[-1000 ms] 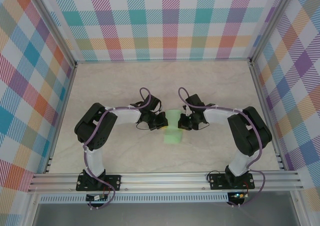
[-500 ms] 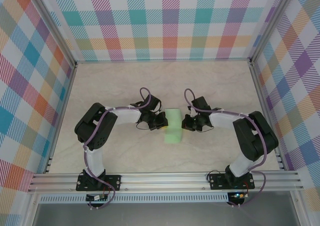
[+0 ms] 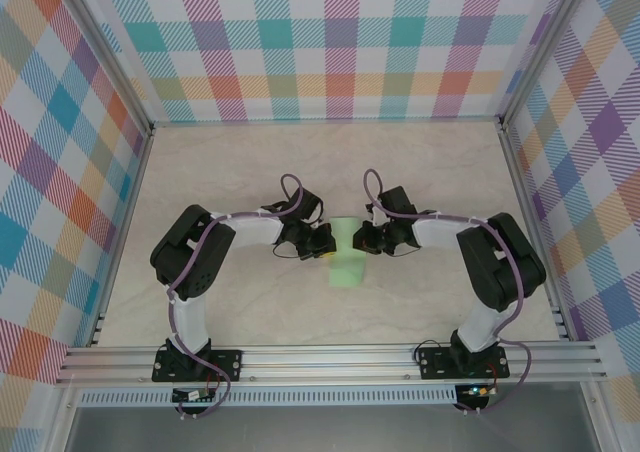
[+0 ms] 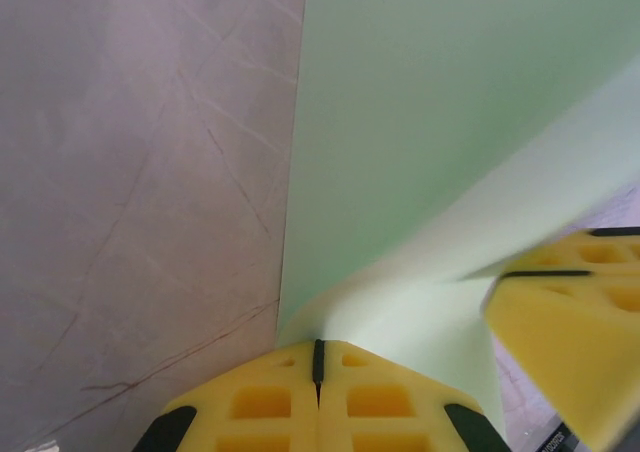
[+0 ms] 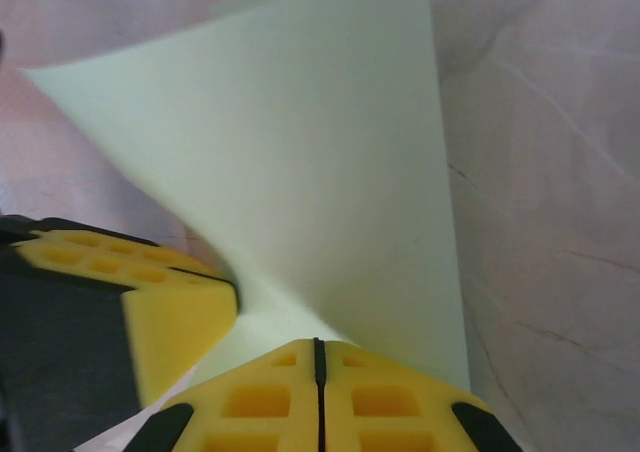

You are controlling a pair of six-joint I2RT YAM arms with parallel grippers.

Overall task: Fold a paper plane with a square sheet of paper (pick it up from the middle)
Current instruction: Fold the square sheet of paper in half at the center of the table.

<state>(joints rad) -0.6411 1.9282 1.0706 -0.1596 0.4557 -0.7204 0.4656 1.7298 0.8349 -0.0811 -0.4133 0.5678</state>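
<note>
Mint square sheet of paper [image 3: 346, 270], curled, left gripper [image 4: 318, 352] pinching one edge, right gripper [image 5: 319, 347] pinching apparently the opposite edge

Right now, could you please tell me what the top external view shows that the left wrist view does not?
Top external view: the checked walls, the metal rail, and how the sheet of paper spans the gap between the left hand and the right hand. Left wrist view: close detail of the left hand's yellow pads shut, with the sheet's edge pinched in their seam and bowing upward. Shared: the pale green sheet, the marbled table, and both hands meeting it from opposite sides.
</note>
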